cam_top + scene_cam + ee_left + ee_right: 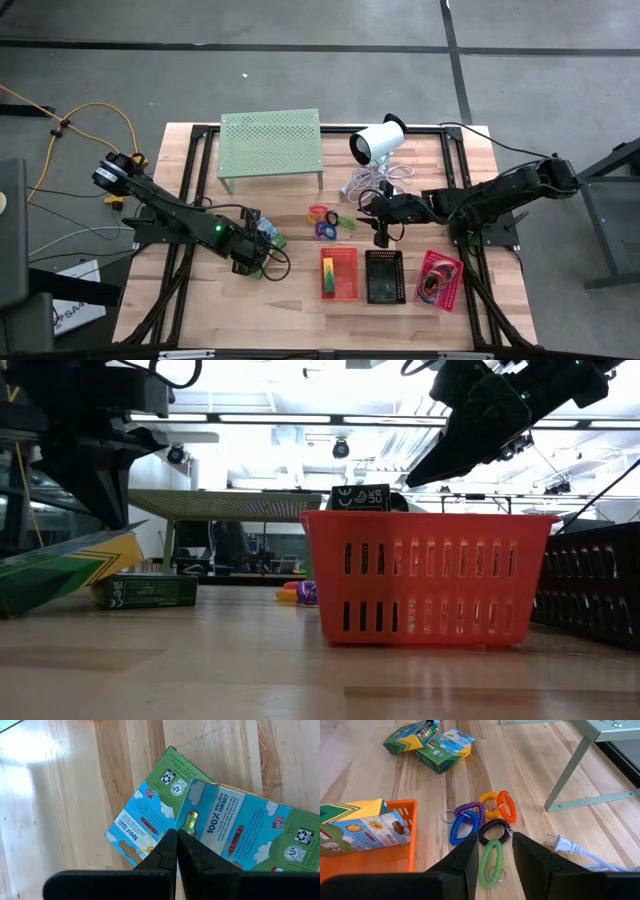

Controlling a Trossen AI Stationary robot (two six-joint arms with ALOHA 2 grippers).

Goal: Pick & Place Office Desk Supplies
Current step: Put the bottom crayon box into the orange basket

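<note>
Two crayon boxes (pixel 210 820) lie overlapped toward the table's (pixel 200 300) left edge, directly under the left gripper (pixel 176 851), whose fingers are pressed together on nothing. Light, stiff card, likely slick; best pinched across a narrow edge. Right gripper (pixel 492 855) hovers half-parted above the springy coil loops (pixel 480 822) near the table's middle, green loop (pixel 491 860) below its fingers

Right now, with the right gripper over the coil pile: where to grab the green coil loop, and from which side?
Take the green coil loop across one long side of its oval, coming straight down from above. It lies flat on the table, nearest the right gripper, whose open fingers are still well above it. Its far end touches the black coil, so probably grip the free near half. The left gripper is shut over the crayon boxes.
</note>
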